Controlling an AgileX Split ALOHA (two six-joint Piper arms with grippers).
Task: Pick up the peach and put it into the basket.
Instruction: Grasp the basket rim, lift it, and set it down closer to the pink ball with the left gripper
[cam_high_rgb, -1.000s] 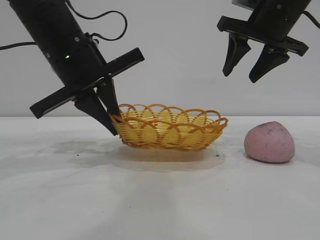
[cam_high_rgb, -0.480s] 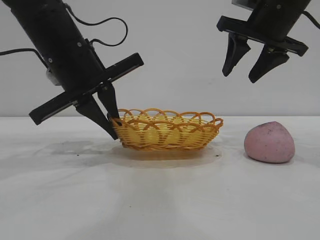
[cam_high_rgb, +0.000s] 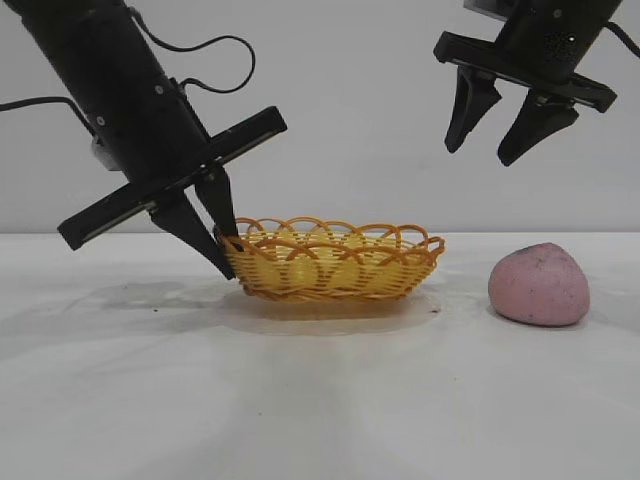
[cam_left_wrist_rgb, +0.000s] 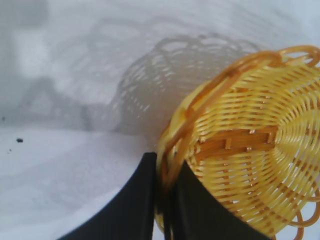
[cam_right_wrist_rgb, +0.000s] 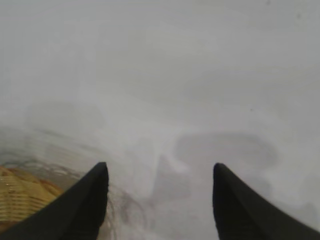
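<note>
Exterior view: the left tool (cam_high_rgb: 222, 250) is clamped on the rim of the basket (cam_high_rgb: 335, 260) at its left end, one finger inside the wall and one outside. The basket is held tilted just off the desk (cam_high_rgb: 320, 400). The peach (cam_high_rgb: 539, 284) lies on the desk right of the basket, apart from it. The right tool (cam_high_rgb: 498, 128) hangs high above the gap between basket and peach, fingers spread, holding nothing.
</note>
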